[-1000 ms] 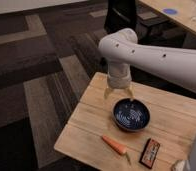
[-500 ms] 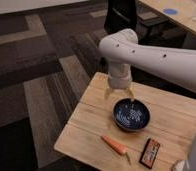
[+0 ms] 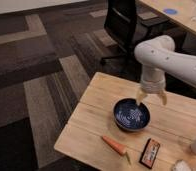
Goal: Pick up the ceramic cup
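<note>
over the far rim of the blue bowl, gripper with fingers spread apart, nothing between them

It was an office: carpet tiles in brown and grey bands covered the floor. A black swivel chair stood at about one o'clock, and a long pale desk ran across the two o'clock corner. The gripper hung toward three o'clock, fingers spread, above the wooden table filling the four to six o'clock area.
</note>
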Available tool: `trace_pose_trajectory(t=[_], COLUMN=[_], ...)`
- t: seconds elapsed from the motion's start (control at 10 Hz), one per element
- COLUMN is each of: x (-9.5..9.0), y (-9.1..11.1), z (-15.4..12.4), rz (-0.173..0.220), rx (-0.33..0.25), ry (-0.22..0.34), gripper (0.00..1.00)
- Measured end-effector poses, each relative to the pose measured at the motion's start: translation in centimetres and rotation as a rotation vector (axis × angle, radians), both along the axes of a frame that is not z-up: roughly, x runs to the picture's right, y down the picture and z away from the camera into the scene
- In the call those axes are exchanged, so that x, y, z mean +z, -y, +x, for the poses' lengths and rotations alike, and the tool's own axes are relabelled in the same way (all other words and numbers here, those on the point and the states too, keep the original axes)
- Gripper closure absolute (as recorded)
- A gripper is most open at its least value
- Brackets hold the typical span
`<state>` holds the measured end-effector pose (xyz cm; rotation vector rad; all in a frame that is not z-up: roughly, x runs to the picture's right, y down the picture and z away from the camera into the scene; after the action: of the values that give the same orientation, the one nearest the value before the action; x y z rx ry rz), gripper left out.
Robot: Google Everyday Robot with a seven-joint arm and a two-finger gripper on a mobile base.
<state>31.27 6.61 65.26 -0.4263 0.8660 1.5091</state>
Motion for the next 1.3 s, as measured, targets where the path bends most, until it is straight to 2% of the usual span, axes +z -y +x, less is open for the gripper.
trace_pose_trajectory(t=[0.3,0.5,0.7,0.9,1.1,1.2,1.3], x=[0.3,0.2,0.7,2.1,3.0,3.5,3.1], y=[0.2,0.1,-0.8,-2.3,-2.8,-2.7,-2.0], z=[-0.2,-0.3,0.4,3.9,6.6,8.6,10.7], rz=[0.009,0.004,-0.014,-0.026,-0.018,-0.002,0.018], rx=[0.001,-0.002,0.027,0.126,0.190,0.235,0.253], ry=[0.006,0.007,-0.004,-0.010,-0.002,-0.004,-0.020], gripper=[0.35,0.35,0.35,0.35,0.35,0.35,0.35])
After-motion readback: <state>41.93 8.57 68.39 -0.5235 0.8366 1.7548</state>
